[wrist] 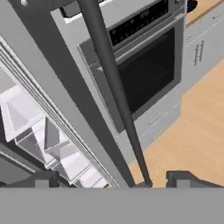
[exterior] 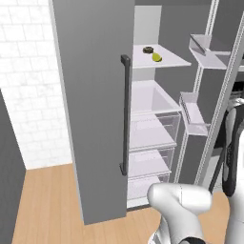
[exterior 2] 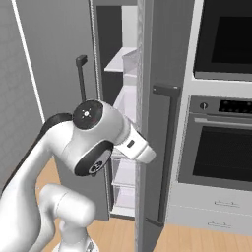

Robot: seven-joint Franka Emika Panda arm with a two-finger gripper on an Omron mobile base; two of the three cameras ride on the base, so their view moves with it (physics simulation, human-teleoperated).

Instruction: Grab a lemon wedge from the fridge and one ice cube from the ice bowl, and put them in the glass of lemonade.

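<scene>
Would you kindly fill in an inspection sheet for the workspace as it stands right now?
Surface: white fridge shelf, carrying two small items.
Job's things: fridge open; lemon wedge on the top shelf.
Clutter: small dark round object beside the wedge.
Grippers: gripper open, fingertips clear of the door's dark bar handle, not clamping it.
Cables: nothing seen.
Surroundings: built-in oven, wooden floor, white brick wall.

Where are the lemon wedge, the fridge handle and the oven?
lemon wedge (exterior: 156, 57), left base view, its yellow middle.
fridge handle (exterior: 126, 114), left base view, mid-bar.
oven (exterior 2: 224, 152), right base view, dark door glass.
</scene>
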